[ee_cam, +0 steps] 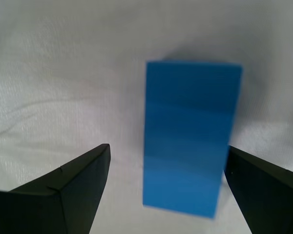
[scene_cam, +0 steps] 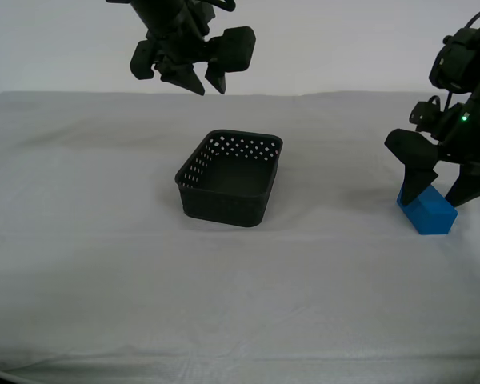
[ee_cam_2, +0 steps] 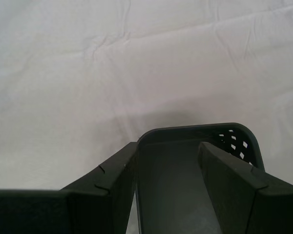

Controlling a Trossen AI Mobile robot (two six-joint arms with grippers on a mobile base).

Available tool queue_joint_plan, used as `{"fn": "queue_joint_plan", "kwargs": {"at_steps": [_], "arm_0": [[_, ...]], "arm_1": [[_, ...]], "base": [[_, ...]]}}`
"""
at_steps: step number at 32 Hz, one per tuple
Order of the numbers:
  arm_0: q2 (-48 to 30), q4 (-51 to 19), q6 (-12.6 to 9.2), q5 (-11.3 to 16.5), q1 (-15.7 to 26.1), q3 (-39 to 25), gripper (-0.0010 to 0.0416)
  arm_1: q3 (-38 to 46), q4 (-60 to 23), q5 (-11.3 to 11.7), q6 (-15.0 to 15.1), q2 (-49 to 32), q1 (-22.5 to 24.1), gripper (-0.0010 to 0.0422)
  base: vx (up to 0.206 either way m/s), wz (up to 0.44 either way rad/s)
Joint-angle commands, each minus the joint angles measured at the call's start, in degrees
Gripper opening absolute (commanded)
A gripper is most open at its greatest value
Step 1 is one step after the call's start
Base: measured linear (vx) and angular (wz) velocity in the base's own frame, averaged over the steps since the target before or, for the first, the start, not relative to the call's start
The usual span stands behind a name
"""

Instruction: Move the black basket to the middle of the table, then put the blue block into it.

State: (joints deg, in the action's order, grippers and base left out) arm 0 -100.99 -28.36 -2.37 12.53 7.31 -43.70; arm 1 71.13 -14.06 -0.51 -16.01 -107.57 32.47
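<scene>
Cloth, plain white-grey and slightly wrinkled, covers the wide flat table [scene_cam: 104,272] from edge to edge. Near its middle sits the small rectangular black plastic basket [scene_cam: 230,178], upright, with rounded corners and rows of round holes in its sides; nothing lies inside it. Well apart from it, toward the exterior view's right, the solid bright blue rectangular block [scene_cam: 428,211] rests on the cloth.

My first gripper [scene_cam: 448,190] is down at the block, its two dark fingers spread wide, one on each side of the blue brick. In the first wrist view the block [ee_cam: 188,136] lies between the two fingertips [ee_cam: 80,178], closer to one than to the other. The jaws are open and not closed on anything; whether the nearer fingertip touches the block I cannot tell.

My second gripper [scene_cam: 202,80] hangs in the air above and behind the basket, toward the exterior view's left of centre, clear of the table. Its wrist view looks down past the two fingers [ee_cam_2: 115,180] onto the basket's rim and inner floor [ee_cam_2: 173,175], with bare cloth beyond. The fingers stand a moderate way apart and hold nothing; the basket seen between them is lower down, on the table, not in the grip.
</scene>
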Motion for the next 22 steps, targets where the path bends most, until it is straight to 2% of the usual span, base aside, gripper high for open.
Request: {"fn": "queue_joint_plan", "kwargs": {"at_steps": [1,3,6,9,10,13,17,19,22], "arm_0": [[-1.5,-0.2,0.0,-1.1,0.4,-0.7,0.0302],[-3.1,-0.1,0.0,-2.9,0.5,-1.3,0.0306],[-5.2,-0.1,0.0,-3.7,0.6,-2.4,0.0316],[-6.5,-0.3,-2.0,-4.2,0.7,-3.6,0.0292],[-6.5,-0.3,-2.6,-5.3,0.7,-3.8,0.0269],[-6.5,-0.5,-3.8,-5.6,0.7,-4.0,0.0210],[-6.5,-0.5,-4.1,-5.6,0.7,-4.0,0.0059],[-6.5,-0.7,-4.1,-5.6,0.7,-4.0,0.0001],[-6.4,-1.0,-4.1,-5.6,0.7,-4.0,0.0004]], "arm_1": [[0.0,-0.3,-0.1,0.4,0.0,-0.1,0.0167],[0.0,-0.4,-0.2,0.5,0.0,-0.2,0.0167],[0.0,-0.4,-0.2,0.6,0.0,-0.2,0.0167],[0.0,-0.4,-0.2,0.7,0.0,-0.3,0.0167],[0.0,-0.4,-0.2,0.6,0.0,-0.3,0.0167],[0.0,-0.4,-0.2,0.7,0.0,-0.3,0.0167],[0.0,-0.4,-0.2,0.6,0.0,-0.3,0.0167],[0.0,-0.4,-0.2,0.7,0.0,-0.3,0.0167],[0.0,-0.5,-0.2,0.7,0.0,-0.3,0.0167]], "base": [[0.000,0.000],[0.000,0.000],[0.000,0.000],[0.000,0.000],[0.000,0.000],[0.000,0.000],[0.000,0.000],[0.000,0.000],[0.000,0.000]]}}
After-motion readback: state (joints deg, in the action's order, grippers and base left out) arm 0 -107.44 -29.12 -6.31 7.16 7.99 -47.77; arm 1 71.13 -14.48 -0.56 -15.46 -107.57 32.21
